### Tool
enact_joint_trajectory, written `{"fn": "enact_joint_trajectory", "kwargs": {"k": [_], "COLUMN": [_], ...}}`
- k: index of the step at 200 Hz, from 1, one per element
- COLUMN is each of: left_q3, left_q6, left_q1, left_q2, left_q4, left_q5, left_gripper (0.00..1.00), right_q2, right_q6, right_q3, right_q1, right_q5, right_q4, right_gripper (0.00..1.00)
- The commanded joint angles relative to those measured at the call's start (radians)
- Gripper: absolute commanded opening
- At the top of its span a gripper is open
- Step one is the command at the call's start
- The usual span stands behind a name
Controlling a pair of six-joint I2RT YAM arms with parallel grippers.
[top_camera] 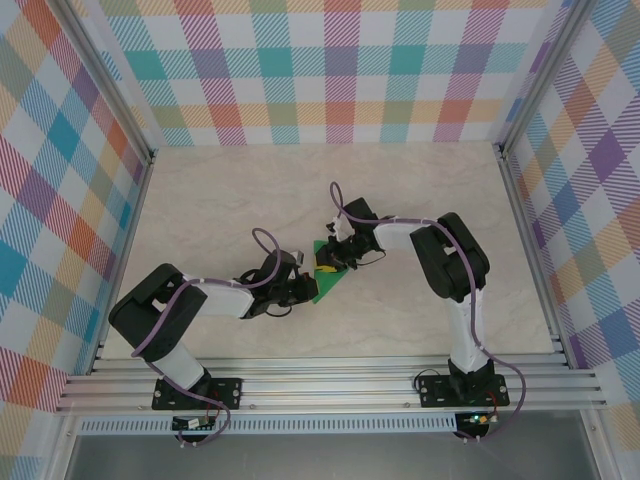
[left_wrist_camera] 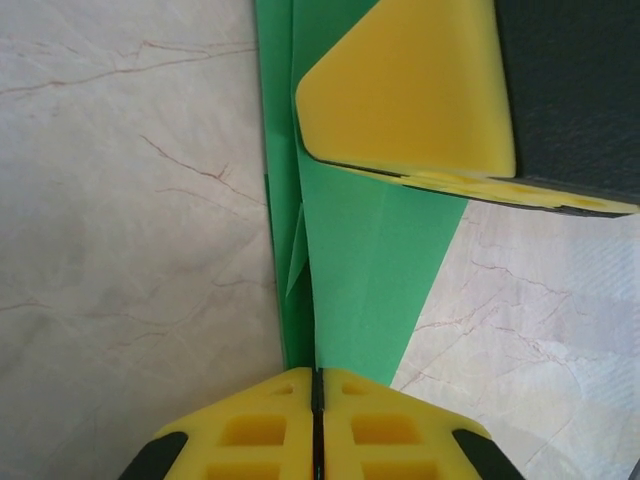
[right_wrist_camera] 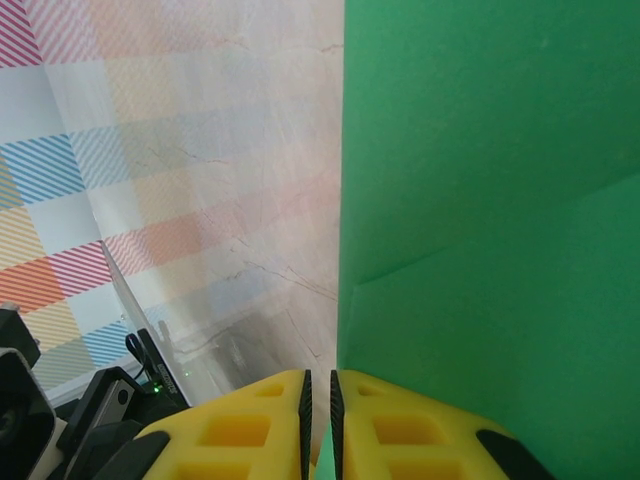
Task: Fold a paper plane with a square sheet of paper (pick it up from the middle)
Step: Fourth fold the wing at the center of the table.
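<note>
Cream marble-patterned table (top_camera: pixel 250 190) lying under even light, pastel plaid walls (top_camera: pixel 330 70) enclosing three sides, aluminium posts (top_camera: pixel 119 105) rising at corners, grooved rails (top_camera: pixel 330 385) running along near edge.

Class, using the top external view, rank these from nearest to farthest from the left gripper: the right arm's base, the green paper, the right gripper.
From the left gripper:
1. green paper, touching it, just right.
2. right gripper, just beyond, upper right.
3. right arm's base, near edge, far right.
</note>
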Motion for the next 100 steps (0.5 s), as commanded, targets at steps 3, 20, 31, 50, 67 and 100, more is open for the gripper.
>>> {"fn": "enact_joint_trajectory", "kwargs": {"k": [3, 20, 31, 50, 67, 100], "left_q3": [-0.025, -0.022, -0.022, -0.016, -0.011, -0.01], "left_q6": [0.026, 0.029, 0.025, 0.028, 0.032, 0.04], "left_q1": [0.011, 0.011, 0.012, 0.011, 0.011, 0.01], "left_q2": [-0.062, -0.094, -0.105, -0.106, -0.091, -0.058], "left_q4": [-0.091, -0.108, -0.108, -0.12, -0.119, -0.095], "left_q5": [0.042, 0.046, 0.051, 0.056, 0.064, 0.104], "left_gripper": [0.11, 0.14, 0.14, 0.13, 0.09, 0.0], "right_q2": [0.045, 0.046, 0.047, 0.047, 0.049, 0.047], "right_q6": [-0.05, -0.056, -0.055, -0.056, -0.055, -0.055], "right_q3": [-0.01, -0.01, -0.01, -0.009, -0.009, -0.012], "right_q1": [-0.001, 0.0, -0.001, 0.0, -0.001, -0.001], "right_q5": [0.041, 0.046, 0.047, 0.049, 0.049, 0.05], "right_q4": [-0.069, -0.074, -0.073, -0.073, -0.071, -0.073], "right_gripper": [0.15, 0.15, 0.15, 0.15, 0.15, 0.15]}}
